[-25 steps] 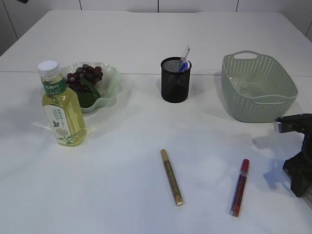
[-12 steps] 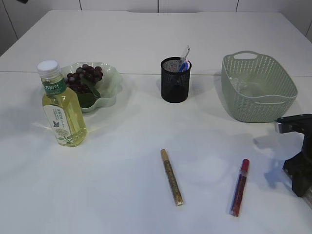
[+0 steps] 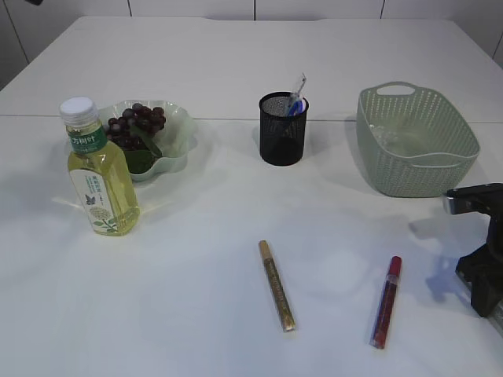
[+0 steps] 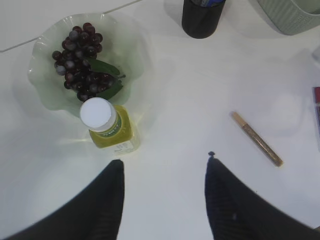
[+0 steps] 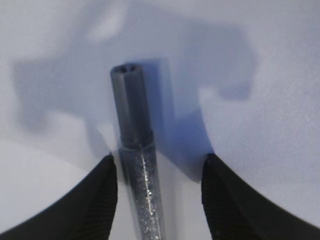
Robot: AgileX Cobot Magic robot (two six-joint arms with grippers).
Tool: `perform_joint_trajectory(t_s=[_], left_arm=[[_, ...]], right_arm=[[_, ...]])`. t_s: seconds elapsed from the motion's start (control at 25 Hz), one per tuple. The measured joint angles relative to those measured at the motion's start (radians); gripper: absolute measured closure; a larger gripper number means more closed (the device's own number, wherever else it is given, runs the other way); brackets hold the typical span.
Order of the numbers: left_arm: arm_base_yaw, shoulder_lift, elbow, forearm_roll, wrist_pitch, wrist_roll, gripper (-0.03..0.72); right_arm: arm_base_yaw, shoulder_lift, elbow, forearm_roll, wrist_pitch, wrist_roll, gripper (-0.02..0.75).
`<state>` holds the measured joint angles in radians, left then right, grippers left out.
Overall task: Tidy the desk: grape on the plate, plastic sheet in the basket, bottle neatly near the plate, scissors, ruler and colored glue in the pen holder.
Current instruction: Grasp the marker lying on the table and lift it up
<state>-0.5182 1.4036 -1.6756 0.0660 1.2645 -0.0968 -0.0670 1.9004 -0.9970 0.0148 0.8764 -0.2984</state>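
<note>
Right gripper (image 5: 159, 192) jaws standing wide, straddling silver glitter glue (image 5: 136, 165) with grey cap; left gripper (image 4: 162, 197) gaping, holding nothing.

The right gripper (image 3: 481, 271) is half off the exterior view's right edge, but a fingertip still shows. In the right wrist view a glitter glue pen (image 5: 137, 170) runs off the bottom edge, kinda blurry. The pen holder (image 4: 201, 17) and basket (image 4: 292, 15) get chopped at the top of the left wrist view.
</note>
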Motion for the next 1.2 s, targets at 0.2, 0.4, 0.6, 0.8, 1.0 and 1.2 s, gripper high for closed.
perform_joint_trajectory(t_s=[0.2,0.4,0.6,0.8,1.0,1.2], left_arm=[[0.0,0.0,0.0,0.009,0.0,0.0,0.312],[0.0,0.0,0.0,0.012,0.0,0.0,0.318],[0.0,0.0,0.0,0.013,0.0,0.0,0.319],[0.0,0.0,0.0,0.013,0.0,0.0,0.323],[0.0,0.0,0.0,0.013,0.0,0.0,0.324],[0.0,0.0,0.0,0.013,0.0,0.0,0.324]], right_arm=[[0.0,0.001,-0.001,0.0,0.006,0.0,0.301],[0.0,0.002,-0.001,0.0,0.021,0.0,0.341],[0.0,0.005,-0.001,0.012,0.03,0.006,0.59],[0.0,0.005,-0.002,0.019,0.041,0.041,0.663],[0.0,0.009,-0.002,0.034,0.096,0.171,0.666],[0.0,0.012,-0.002,0.038,0.167,0.204,0.666]])
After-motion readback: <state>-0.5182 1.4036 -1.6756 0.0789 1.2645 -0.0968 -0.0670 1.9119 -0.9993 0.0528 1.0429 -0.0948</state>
